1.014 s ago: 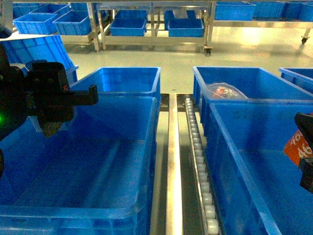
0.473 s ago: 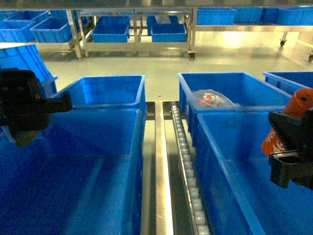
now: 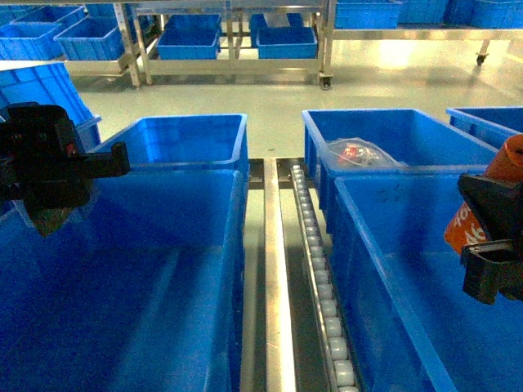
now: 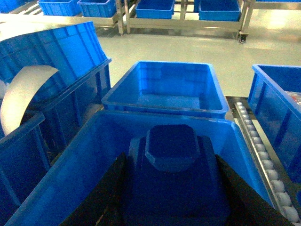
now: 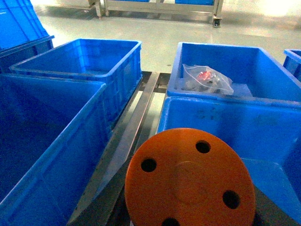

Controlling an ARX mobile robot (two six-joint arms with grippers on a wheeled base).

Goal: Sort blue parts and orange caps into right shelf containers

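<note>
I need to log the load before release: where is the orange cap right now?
The orange cap sits at the head view's far right, clamped in the right end effector over the near right crate.

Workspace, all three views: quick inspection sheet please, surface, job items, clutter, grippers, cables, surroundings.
Surface: roller track on a metal frame runs between the two rows of crates.
Job's things: orange cap in the right gripper, over the near right crate; blue part in the left gripper, over the near left crate.
Clutter: clear bag with something red inside, lying in the far right crate.
Grippers: right gripper shut on the cap; left gripper shut on the part.
Cables: nothing seen.
Surroundings: pale floor, metal racks with more blue crates behind.
</note>
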